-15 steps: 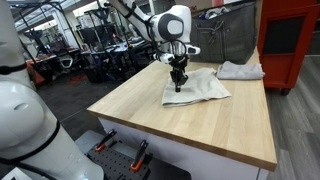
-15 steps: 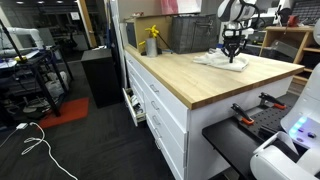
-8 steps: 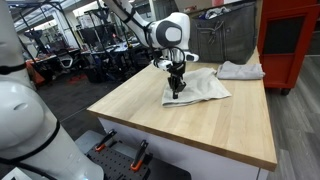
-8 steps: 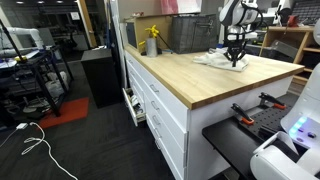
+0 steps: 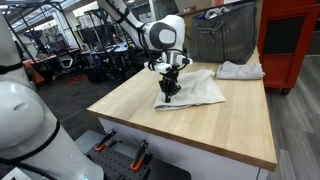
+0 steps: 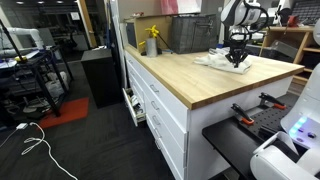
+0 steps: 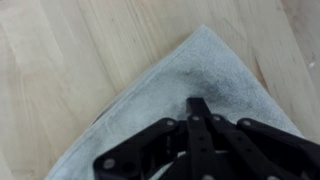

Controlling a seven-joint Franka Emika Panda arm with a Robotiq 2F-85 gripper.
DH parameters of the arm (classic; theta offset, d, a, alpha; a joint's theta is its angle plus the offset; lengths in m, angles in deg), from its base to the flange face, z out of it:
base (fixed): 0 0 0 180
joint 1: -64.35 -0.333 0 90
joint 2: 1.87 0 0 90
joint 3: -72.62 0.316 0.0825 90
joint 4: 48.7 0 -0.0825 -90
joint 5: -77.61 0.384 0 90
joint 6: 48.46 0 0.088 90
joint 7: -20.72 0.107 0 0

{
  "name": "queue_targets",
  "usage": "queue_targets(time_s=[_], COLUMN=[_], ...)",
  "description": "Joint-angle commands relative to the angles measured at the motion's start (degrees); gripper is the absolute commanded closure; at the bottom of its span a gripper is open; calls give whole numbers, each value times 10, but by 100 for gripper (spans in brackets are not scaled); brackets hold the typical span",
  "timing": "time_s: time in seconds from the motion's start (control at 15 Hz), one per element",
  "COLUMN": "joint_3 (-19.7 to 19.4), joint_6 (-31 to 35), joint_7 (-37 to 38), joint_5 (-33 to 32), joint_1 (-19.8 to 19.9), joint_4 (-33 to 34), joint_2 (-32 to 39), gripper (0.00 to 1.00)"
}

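A light grey towel (image 5: pixel 200 90) lies spread on the wooden table (image 5: pixel 200 125); it also shows in the wrist view (image 7: pixel 200 70) and in an exterior view (image 6: pixel 214 57). My gripper (image 5: pixel 167 92) points straight down at the towel's near left corner, with its tips at the cloth. In the wrist view the black fingers (image 7: pixel 199 108) are pressed together on the towel. The gripper also shows in an exterior view (image 6: pixel 238 62). The pinched cloth itself is hidden under the fingers.
A second, folded towel (image 5: pixel 241 70) lies at the table's far corner beside a red cabinet (image 5: pixel 290 40). Yellow flowers in a metal vase (image 6: pixel 152 42) and a dark wire bin (image 6: pixel 186 34) stand at the table's back. Drawers (image 6: pixel 150 100) line its side.
My gripper has moved a little leftward along the table in an exterior view, and the towel's near corner has shifted with it, the whole cloth sliding along.
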Motion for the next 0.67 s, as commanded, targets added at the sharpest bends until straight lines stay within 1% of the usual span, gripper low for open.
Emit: queue_targets(time_s=[0.0,0.13,0.27,0.33,0.6], joint_3=[14,16,16,14,7], joint_6=[-25,-33,-16,3,15], joint_7=[-72,-95,-89,-73,-55], joint_5=[4,-3,-13,-21,-12], joint_1=[5,1,-1,-2,4], joint_4=[-72,-94,-112,-118,-110], joint_2=[-41,-55,-75,-87,-131], gripper=[100,100,100,100,100])
